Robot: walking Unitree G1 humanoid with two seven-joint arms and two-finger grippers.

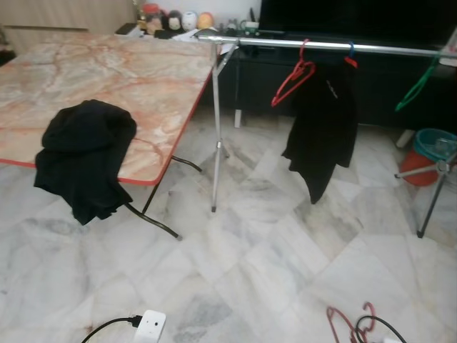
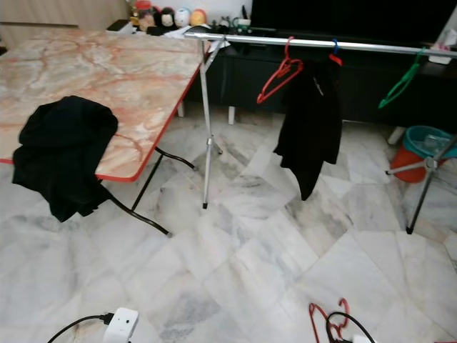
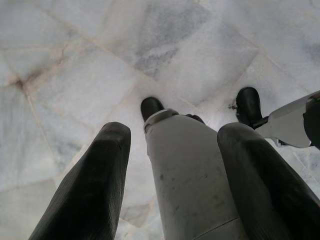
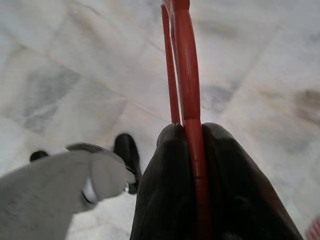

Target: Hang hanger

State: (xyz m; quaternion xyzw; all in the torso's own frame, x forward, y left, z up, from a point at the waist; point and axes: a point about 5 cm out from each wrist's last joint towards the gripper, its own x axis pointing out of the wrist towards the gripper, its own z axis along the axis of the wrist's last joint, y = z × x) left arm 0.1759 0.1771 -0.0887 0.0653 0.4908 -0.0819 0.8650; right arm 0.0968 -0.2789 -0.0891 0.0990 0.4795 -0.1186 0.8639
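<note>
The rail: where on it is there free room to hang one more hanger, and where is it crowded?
On the rail, the free stretch lies between the blue-hooked hanger carrying the black garment and the green hanger. A shorter gap runs from the rail's table end to the empty red hanger. That red hanger and the garment crowd together. The right gripper holds a red hanger.

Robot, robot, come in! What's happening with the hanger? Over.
Right gripper shut on red plastic hanger. Left gripper open, hanging idle. Silver metal rail ahead, already carrying hangers and a black garment.
</note>
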